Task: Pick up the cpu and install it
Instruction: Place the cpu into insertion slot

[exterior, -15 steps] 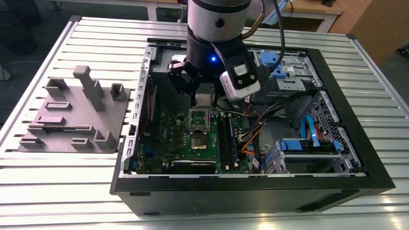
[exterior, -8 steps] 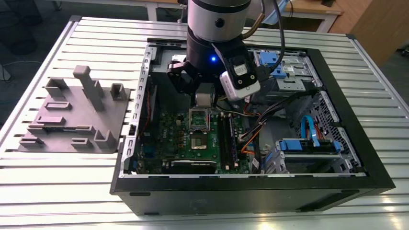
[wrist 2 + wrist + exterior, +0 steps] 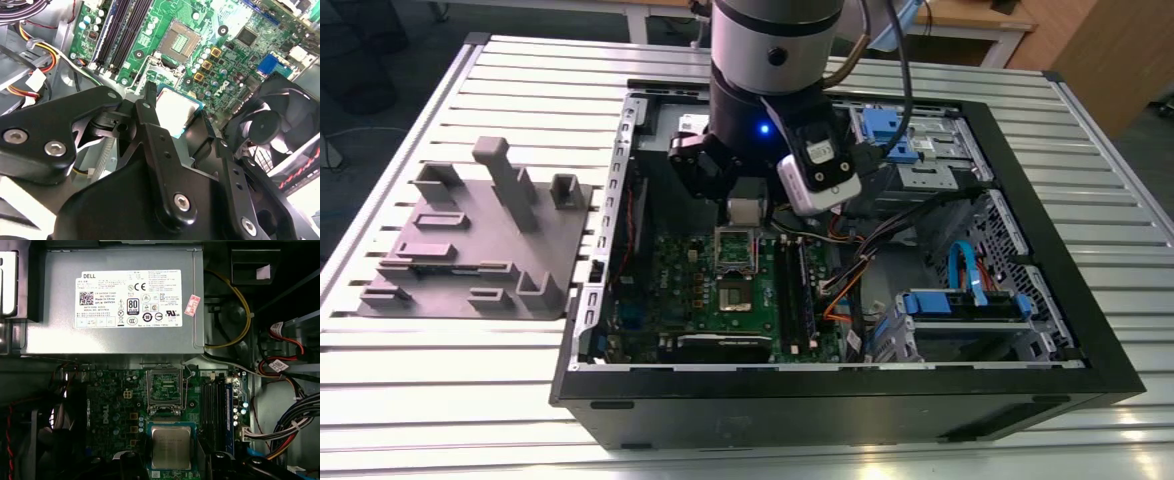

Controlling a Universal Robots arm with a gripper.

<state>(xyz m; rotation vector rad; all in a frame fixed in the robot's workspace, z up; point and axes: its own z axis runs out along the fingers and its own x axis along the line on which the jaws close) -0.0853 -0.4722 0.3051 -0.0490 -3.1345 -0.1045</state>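
Note:
My gripper (image 3: 744,214) hangs inside the open computer case (image 3: 854,395), low over the green motherboard (image 3: 680,290). It is shut on the cpu (image 3: 171,447), a flat silver square with a darker rim, held level between the two black fingers (image 3: 131,464). In the second wrist view the cpu (image 3: 175,107) sits between the fingers (image 3: 149,112), short of the bare socket (image 3: 179,40). The socket's hinged metal frame (image 3: 165,390) lies flipped open beside it. In the exterior view the socket (image 3: 736,297) lies a little in front of the gripper.
The big grey labelled power supply (image 3: 115,300) lies just behind the socket. Memory slots (image 3: 215,405) run along one side and a black fan (image 3: 270,125) stands on the other. Cable bundles (image 3: 285,425) and blue drive bays (image 3: 961,305) crowd the case. A grey plastic fixture (image 3: 480,240) sits outside.

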